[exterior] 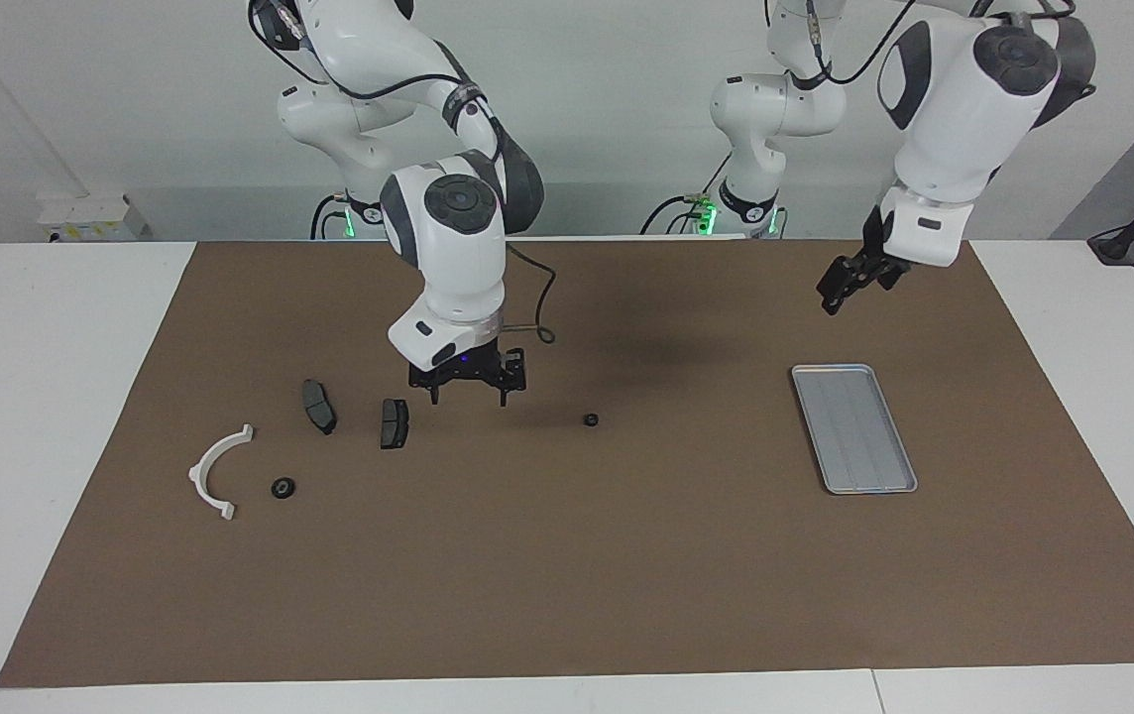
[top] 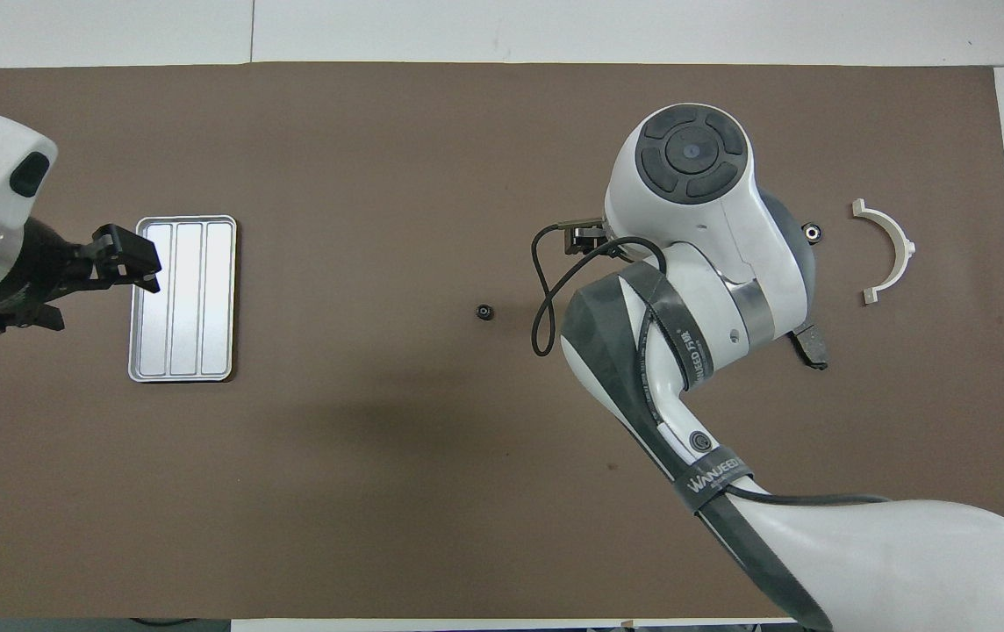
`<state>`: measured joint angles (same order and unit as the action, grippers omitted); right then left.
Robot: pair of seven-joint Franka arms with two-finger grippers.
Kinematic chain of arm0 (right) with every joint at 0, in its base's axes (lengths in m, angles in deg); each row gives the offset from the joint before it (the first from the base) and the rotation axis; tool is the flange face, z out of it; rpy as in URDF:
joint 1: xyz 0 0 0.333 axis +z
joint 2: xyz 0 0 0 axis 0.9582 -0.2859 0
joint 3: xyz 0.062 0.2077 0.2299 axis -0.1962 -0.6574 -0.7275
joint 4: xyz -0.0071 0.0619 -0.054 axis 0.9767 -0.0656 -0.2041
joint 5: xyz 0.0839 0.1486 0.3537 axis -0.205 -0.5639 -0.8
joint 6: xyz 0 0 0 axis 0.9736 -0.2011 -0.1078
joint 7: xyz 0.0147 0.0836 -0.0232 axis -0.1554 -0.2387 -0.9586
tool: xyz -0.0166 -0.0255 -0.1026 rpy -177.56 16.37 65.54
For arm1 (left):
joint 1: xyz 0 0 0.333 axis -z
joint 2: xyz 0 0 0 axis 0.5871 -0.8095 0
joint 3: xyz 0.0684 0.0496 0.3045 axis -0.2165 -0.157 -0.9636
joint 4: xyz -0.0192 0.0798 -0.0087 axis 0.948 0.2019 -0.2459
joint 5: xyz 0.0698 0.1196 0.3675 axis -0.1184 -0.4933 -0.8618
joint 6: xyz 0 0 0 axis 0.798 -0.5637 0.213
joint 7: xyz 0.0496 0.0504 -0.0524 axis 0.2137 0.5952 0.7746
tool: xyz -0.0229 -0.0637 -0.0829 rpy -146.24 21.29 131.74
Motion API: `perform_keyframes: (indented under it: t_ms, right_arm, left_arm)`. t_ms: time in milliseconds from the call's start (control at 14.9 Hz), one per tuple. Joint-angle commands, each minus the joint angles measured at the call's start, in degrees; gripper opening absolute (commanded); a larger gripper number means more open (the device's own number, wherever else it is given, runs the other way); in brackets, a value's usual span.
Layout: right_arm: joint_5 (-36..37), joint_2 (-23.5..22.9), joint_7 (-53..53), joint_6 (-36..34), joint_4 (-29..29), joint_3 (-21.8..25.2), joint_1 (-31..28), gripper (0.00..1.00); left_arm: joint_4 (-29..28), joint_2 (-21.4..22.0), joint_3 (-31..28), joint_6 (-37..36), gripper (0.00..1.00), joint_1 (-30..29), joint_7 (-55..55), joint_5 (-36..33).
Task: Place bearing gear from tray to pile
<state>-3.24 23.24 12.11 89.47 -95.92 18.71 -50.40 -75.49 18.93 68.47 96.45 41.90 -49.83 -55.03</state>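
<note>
The silver tray (exterior: 854, 428) lies toward the left arm's end of the table, and nothing shows in it. A small black bearing gear (exterior: 590, 419) lies alone on the brown mat near the table's middle; it also shows in the overhead view (top: 484, 311). The pile is toward the right arm's end: a white half-ring bracket (exterior: 215, 471), two dark brake pads (exterior: 319, 407) (exterior: 394, 423) and a second bearing gear (exterior: 282, 488). My right gripper (exterior: 468, 395) is open and empty, high over the mat between the pile and the lone gear. My left gripper (exterior: 840, 288) is raised beside the tray.
The brown mat (exterior: 567, 595) covers most of the white table. In the overhead view my right arm hides one brake pad and most of the other (top: 811, 344). The bracket (top: 888, 250) and the pile's gear (top: 812, 233) show there.
</note>
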Motion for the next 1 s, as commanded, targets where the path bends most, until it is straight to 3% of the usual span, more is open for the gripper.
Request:
perform_keyframes:
  t_ms: [0,201,402,603,937]
  right_arm:
    - [0.1,-2.3,-3.7,-3.4,6.4,-0.4,-3.8,0.98]
    - [0.3,-2.4,-4.2,-3.3,6.8,-0.4,-3.9,0.98]
    - [-0.9,-2.2,-5.3,-3.4,6.9,-0.4,-4.2,0.98]
    - [-3.9,-2.2,5.5,-1.5,6.1,-0.5,0.5,0.98]
    - [-4.2,-3.8,11.1,0.8,6.2,-0.5,7.5,0.98]
  left_arm:
    - [-1.3,2.0,-0.1,-5.2,1.0,-1.6,-4.1,0.4]
    - [0.4,1.5,-1.5,-6.9,1.0,-2.6,-11.1,1.0]
    - [-1.3,0.9,-3.9,-0.7,1.0,-2.1,-12.0,1.0]
    - [0.5,-1.5,-4.0,-0.3,1.0,-2.3,-12.1,1.0]
    - [-0.3,-0.8,-3.7,0.2,1.0,-2.3,-16.0,0.7]
